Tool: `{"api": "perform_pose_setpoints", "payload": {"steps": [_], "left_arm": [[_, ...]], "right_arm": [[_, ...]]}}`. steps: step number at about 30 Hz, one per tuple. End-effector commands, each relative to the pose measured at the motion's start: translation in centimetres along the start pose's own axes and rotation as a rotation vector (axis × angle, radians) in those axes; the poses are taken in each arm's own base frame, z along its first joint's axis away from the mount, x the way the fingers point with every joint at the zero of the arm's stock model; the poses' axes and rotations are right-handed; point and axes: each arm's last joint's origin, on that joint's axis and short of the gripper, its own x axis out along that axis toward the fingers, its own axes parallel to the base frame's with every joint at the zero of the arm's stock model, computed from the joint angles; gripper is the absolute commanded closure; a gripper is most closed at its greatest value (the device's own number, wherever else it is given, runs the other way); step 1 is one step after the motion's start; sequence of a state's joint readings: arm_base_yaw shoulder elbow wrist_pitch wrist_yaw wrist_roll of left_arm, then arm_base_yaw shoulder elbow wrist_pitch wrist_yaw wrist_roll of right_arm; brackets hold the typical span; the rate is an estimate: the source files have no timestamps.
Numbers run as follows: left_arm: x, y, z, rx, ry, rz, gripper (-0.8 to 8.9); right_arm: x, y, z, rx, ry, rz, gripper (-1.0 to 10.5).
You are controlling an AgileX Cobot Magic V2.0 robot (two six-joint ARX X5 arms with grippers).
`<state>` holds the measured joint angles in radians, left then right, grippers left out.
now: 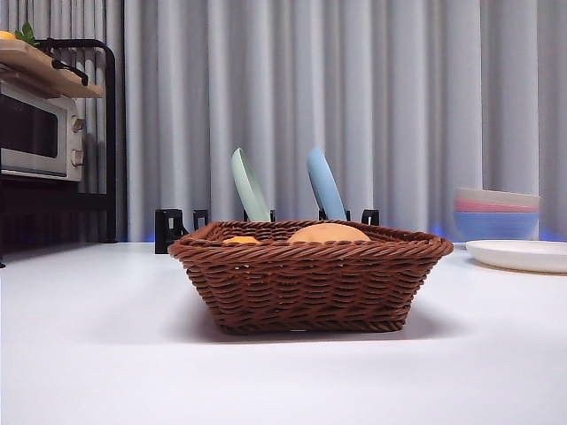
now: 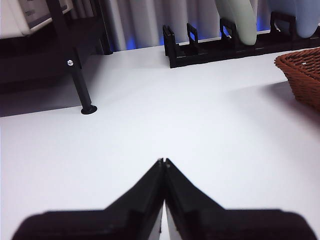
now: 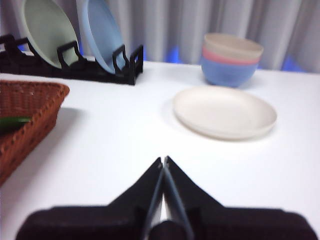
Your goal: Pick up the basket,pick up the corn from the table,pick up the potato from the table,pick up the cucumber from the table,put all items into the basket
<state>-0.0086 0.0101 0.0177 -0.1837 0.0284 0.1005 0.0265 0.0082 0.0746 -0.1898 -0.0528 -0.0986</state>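
The brown wicker basket [image 1: 310, 283] stands on the white table [image 1: 89, 354] in the middle of the front view. The tan potato [image 1: 329, 234] and a bit of the orange corn [image 1: 240, 240] rise just above its rim. A green piece of the cucumber [image 3: 12, 122] lies inside the basket [image 3: 27, 117] in the right wrist view. A corner of the basket [image 2: 302, 75] shows in the left wrist view. My left gripper [image 2: 163, 161] is shut and empty over bare table, off to the basket's side. My right gripper [image 3: 163, 159] is shut and empty, beside the basket.
A black dish rack [image 1: 177, 228] holds a green plate [image 1: 249, 186] and a blue plate [image 1: 324, 184] behind the basket. Stacked bowls [image 3: 231, 59] and a cream plate [image 3: 225, 111] sit at the right. A toaster oven [image 1: 40, 133] on a black shelf stands at the left.
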Motion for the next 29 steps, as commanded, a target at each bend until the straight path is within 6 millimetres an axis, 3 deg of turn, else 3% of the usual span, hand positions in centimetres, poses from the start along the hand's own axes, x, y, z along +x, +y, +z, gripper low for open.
{"api": "perform_pose_setpoints", "payload": {"steps": [1,5,29], "left_arm": [[0.1,0.0,-0.4,-0.009,0.011,0.004,8.17],[0.1,0.0,-0.4,-0.009,0.010,0.004,8.17],[0.1,0.0,-0.4,-0.008,0.009,0.004,8.17]], "right_arm": [[0.3,0.1,-1.0,0.039,0.014,0.003,9.5],[0.6,0.2,-2.2,0.084,0.057,0.005,9.5],[0.7,0.2,-2.2,0.122,0.065,-0.003,9.5]]}}
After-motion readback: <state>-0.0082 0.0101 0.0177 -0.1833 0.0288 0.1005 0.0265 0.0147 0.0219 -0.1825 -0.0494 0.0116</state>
